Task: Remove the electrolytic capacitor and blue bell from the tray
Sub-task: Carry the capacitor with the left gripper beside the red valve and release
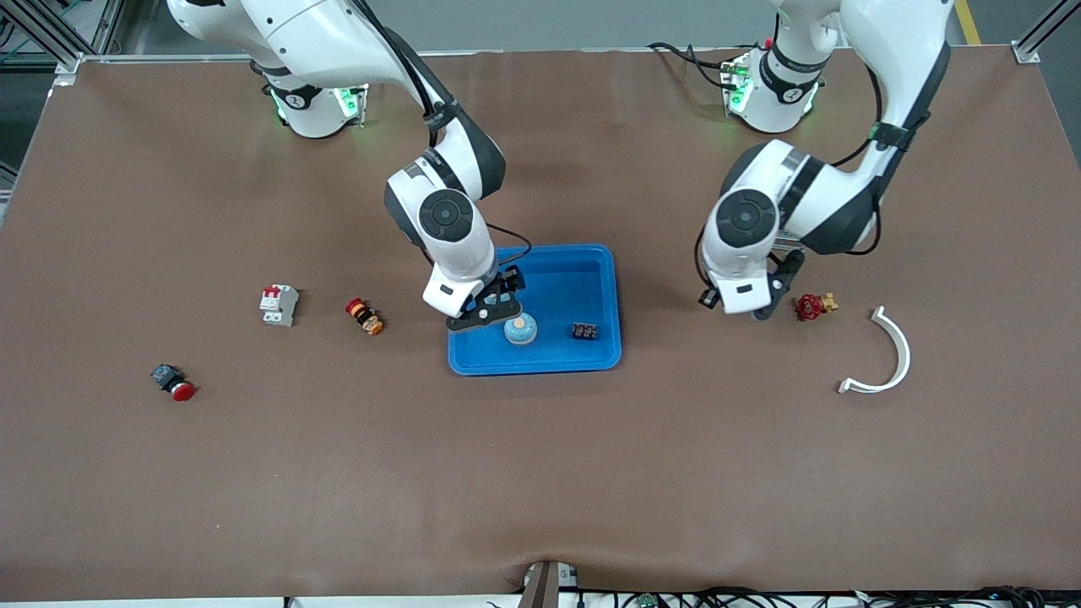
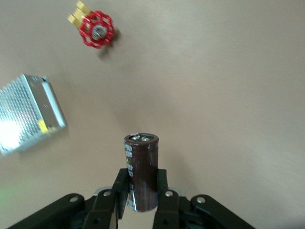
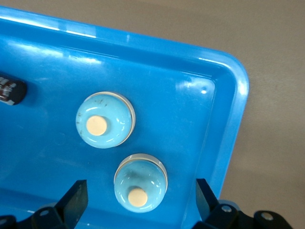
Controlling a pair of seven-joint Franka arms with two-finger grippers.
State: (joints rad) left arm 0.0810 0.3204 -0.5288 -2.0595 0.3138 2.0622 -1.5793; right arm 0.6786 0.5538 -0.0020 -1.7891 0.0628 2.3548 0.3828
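On the worktop, the blue tray holds a blue bell nearest the front camera; the right wrist view shows two bells there. Over them hangs the right tool, fingers spread wide. The left tool clamps the electrolytic capacitor above the worktop beside a red valve.

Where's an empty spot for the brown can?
Bare table lies between the tray and the red valve, by the left gripper holding the capacitor, and nearer the camera than the tray. Crowded: the tray, with two bells, a second capacitor and the open right gripper over them.
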